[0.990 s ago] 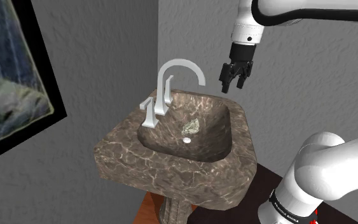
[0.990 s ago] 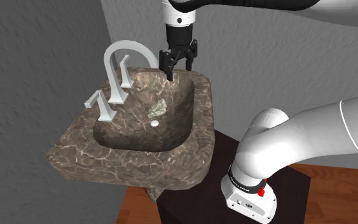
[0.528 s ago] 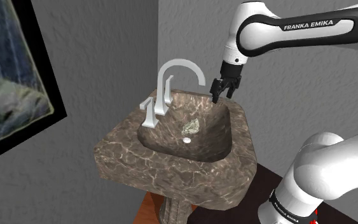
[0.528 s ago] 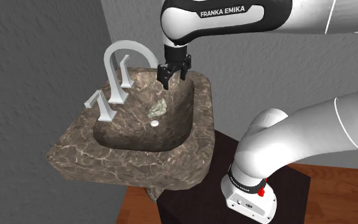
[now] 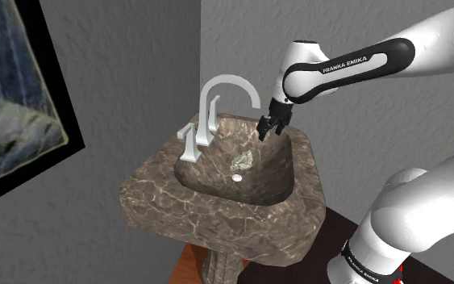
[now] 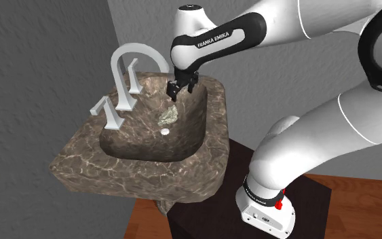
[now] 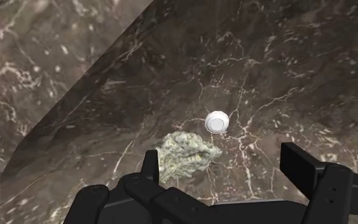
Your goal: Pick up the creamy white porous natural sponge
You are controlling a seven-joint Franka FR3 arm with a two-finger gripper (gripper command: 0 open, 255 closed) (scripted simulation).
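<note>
The gripper point(image 7: 222, 159) is held with fingers spread apart and empty over the basin of the brown marbled sink point(image 5: 148, 190). The pale sponge point(image 7: 187, 153) lies unheld on the basin floor, just beside the white drain point(image 7: 217, 122). The faucet point(image 5: 207, 113) stands close by at the rim.

White arm point(image 5: 410, 218) with dark joints, "FRANKA EMIKA" lettering, and an all-black hand point(image 5: 264, 134).
</note>
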